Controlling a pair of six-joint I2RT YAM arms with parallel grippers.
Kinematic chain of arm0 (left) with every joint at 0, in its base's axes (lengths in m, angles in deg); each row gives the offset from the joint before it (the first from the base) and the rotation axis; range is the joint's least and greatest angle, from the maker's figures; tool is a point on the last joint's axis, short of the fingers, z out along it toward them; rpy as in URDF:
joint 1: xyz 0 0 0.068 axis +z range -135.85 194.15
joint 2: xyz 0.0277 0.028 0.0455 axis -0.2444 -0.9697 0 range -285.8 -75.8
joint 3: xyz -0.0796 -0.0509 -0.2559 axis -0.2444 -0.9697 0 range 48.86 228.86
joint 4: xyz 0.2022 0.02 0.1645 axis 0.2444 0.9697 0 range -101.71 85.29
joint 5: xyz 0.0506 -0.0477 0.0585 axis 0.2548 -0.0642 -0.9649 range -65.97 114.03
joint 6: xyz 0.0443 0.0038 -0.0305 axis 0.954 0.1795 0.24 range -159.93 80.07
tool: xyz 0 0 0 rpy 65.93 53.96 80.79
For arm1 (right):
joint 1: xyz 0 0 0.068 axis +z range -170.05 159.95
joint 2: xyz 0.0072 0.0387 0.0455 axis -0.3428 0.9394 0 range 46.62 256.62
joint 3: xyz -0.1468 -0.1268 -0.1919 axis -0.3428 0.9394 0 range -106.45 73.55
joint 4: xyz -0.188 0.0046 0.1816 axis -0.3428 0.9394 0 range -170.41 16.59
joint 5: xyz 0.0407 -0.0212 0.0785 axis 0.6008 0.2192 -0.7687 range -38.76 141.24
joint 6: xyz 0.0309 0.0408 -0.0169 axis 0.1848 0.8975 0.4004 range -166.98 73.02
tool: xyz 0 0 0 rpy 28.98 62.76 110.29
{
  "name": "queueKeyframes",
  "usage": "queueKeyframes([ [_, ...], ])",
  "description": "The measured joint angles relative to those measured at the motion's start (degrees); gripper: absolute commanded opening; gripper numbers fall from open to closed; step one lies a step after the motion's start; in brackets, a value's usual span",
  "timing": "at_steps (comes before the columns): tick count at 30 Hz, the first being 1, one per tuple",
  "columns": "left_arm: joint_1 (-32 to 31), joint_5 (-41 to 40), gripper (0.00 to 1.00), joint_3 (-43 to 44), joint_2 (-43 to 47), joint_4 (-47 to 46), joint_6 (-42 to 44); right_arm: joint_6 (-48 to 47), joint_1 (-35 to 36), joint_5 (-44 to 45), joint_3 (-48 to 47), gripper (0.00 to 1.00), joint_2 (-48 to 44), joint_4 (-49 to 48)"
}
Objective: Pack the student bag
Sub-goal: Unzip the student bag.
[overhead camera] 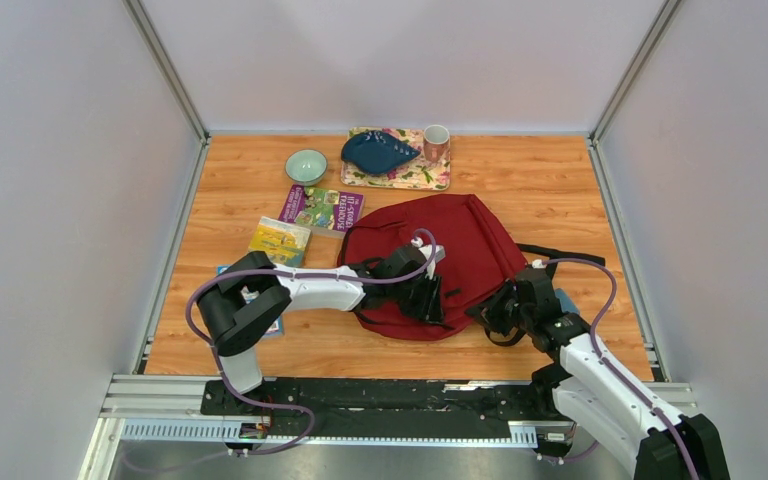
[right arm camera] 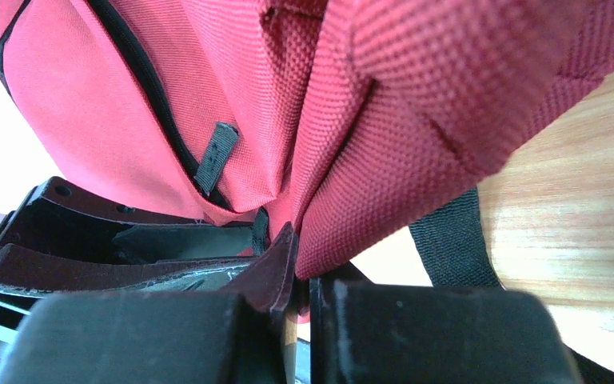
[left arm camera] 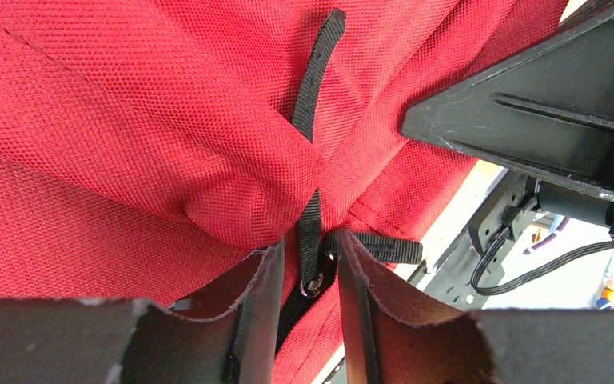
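Student bag (overhead camera: 465,235), dark red, lying flat on the wooden bench (overhead camera: 540,180), right of centre, with its near edge toward the 2 arms. A black strap (overhead camera: 565,258) trails from its right side onto the wood.

Left claw (overhead camera: 428,300): reaches in from the left over the bag's near-left edge. In the wrist view its 2 fingers (left arm camera: 260,308) stand narrowly apart on either side of a black zipper pull (left arm camera: 310,228). A slim gap shows on each side, and neither finger is seen pressing the pull.

Right claw (overhead camera: 502,308): at the bag's near-right edge. In the wrist view the jaws are closed on a fold of the red fabric, which rises bunched from between them. A black zipper line (right arm camera: 148,96) with a small tab runs down the panel to the left.

Far edge of the bench: a floral tray (overhead camera: 438,182) carrying a dark blue leaf-shaped piece (overhead camera: 378,152) and a cup (overhead camera: 436,143), with a pale green bowl (overhead camera: 306,166) just to its left. Between bowl and left arm lie a purple book (overhead camera: 322,208) and a yellow booklet (overhead camera: 280,240), both clear of the bag
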Motion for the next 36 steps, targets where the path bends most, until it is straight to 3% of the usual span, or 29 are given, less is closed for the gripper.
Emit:
queueKeyframes([
  [13,0.0,0.4,0.35,0.4,-0.7,-0.5,-0.7,0.0,0.5,0.4,0.4,0.0,0.0,-0.5],
  [22,0.0,0.7,0.0,0.6,-0.9,-0.5,-0.9,0.0,0.7,0.4,0.7,0.0,0.1,-0.8],
  [36,0.0,0.6,0.0,-2.8,1.9,-0.8,0.9,-0.5,0.2,1.7,-0.1,0.0,5.7,-1.5],
])
